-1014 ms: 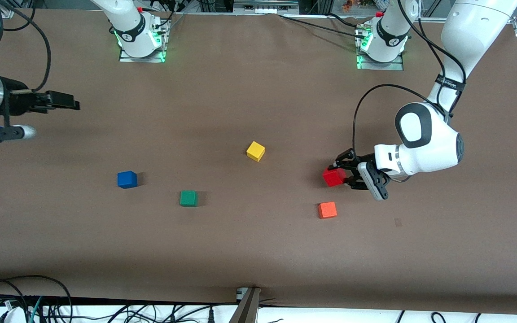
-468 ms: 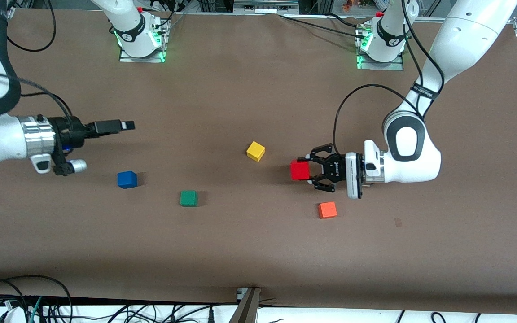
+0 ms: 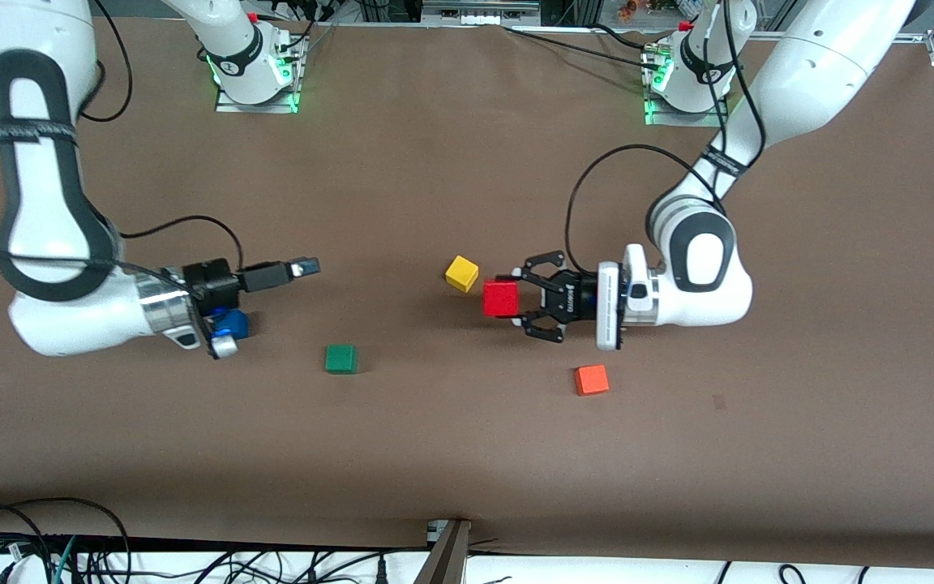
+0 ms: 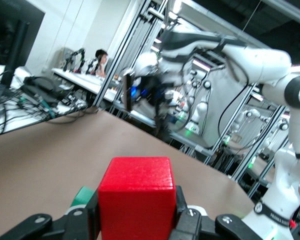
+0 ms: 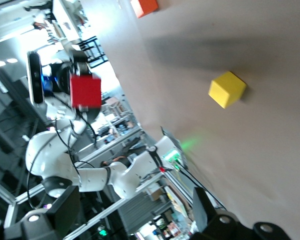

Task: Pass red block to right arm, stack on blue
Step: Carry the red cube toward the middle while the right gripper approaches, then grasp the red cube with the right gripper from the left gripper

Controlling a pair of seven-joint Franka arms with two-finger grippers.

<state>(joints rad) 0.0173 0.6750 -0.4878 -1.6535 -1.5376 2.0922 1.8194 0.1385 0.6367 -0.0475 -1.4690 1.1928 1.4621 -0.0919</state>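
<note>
Gripping the red block (image 3: 501, 298) between its claw-like black linkage fingers (image 3: 537, 264), the left end effector (image 3: 525, 297) holds the smooth, sharp-edged deep-red cube in the air over the matte brown counter (image 3: 467, 454), just beside the yellow cube (image 3: 462, 273) as the front view shows it; the left wrist view shows the block (image 4: 137, 199) clamped squarely, its flat painted faces upright between the closed jaws. Reaching in from its own end of the counter, the right arm (image 3: 53, 243), white with black bands and a silver metal wrist ring, points its slim straight black right end effector (image 3: 303, 266) toward the held block, jaws spread wide and holding nothing, well apart from the red cube. Partly hidden beneath that arm's wrist, the blue cube (image 3: 233, 324) sits on the counter. A green cube (image 3: 340, 358) lies nearer the front camera, between the two end effectors, and a lighter orange cube (image 3: 592, 380) rests on the counter nearer the front camera than the left end effector. From the right wrist view, the red block (image 5: 85, 92) shows in the left end effector's grip, with the yellow cube (image 5: 227, 89) on the plain brown surface.
</note>
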